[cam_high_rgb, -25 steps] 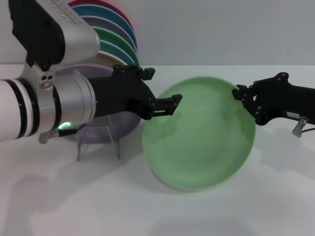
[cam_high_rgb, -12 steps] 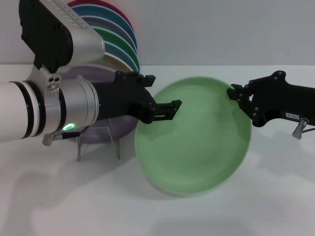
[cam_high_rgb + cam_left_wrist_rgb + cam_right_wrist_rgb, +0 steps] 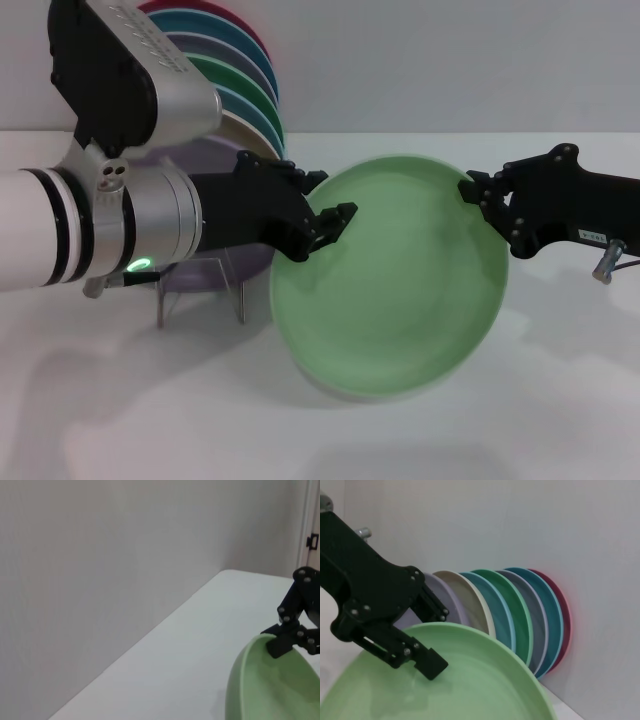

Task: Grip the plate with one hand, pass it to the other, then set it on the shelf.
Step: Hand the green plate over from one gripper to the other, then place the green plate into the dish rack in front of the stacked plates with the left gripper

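Bright, even, diffuse light from above. Soft grey shadows on the white counter (image 3: pixel 520 420) under the plate (image 3: pixel 390 290) and below the left hand (image 3: pixel 322 222). No hard glare; faint sheen on the plate near the right hand (image 3: pixel 478 192). Slight softness on the nearest plate rim in both wrist views.

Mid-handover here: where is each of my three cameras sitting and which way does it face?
Head view: on the robot's head, looking forward and down at the pale green plate, held up between the left claw and right claw, with both arms showing.
Left wrist view: on the left arm, facing the wall and table edge; only the right claw on the plate rim shows.
Right wrist view: on the right arm, facing the leaning plates; the left claw shows.
All three share the plate.
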### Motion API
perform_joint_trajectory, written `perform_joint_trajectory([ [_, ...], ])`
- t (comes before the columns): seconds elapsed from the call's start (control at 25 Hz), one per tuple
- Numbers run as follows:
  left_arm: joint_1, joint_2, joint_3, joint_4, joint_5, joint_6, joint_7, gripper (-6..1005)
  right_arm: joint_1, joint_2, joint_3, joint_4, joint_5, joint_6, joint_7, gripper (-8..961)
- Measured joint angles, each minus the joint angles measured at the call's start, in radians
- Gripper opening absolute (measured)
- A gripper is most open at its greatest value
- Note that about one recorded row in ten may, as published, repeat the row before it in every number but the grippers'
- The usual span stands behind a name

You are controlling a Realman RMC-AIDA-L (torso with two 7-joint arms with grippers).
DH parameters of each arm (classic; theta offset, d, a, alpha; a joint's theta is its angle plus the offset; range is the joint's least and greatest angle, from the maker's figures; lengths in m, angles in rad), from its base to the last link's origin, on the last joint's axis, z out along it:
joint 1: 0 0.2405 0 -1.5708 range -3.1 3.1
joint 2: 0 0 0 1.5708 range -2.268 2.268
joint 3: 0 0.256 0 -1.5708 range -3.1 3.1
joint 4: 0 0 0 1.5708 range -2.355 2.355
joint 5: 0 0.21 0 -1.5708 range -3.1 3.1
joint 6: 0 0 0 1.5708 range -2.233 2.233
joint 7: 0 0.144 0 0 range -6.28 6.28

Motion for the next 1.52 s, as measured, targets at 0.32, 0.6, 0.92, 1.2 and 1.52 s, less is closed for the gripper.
perform_joint_trajectory([
  [0.32, 0.007, -0.004, 0.015, -0.010, 0.012, 0.031, 0.036, 286, 0.000, 0.000, -0.001, 0.001, 0.002, 0.000, 0.005, 18],
  [0.6, 0.010, -0.003, 0.030, -0.007, 0.016, 0.071, 0.062, 97, -0.001, -0.002, 0.009, -0.022, 0.054, 0.031, 0.002, 20],
  [0.92, 0.029, -0.004, 0.046, -0.024, -0.002, 0.121, 0.091, 74, -0.015, 0.000, 0.068, -0.079, 0.207, 0.109, 0.000, 45],
  [1.2, 0.066, -0.003, 0.057, -0.035, -0.107, 0.201, 0.236, 73, -0.005, 0.000, 0.289, -0.301, 0.451, 0.273, -0.044, 206],
  [1.52, 0.145, 0.000, 0.236, -0.023, -0.246, 0.612, 0.642, 73, 0.017, 0.003, 0.636, -0.663, 0.600, 0.422, -0.184, 503],
])
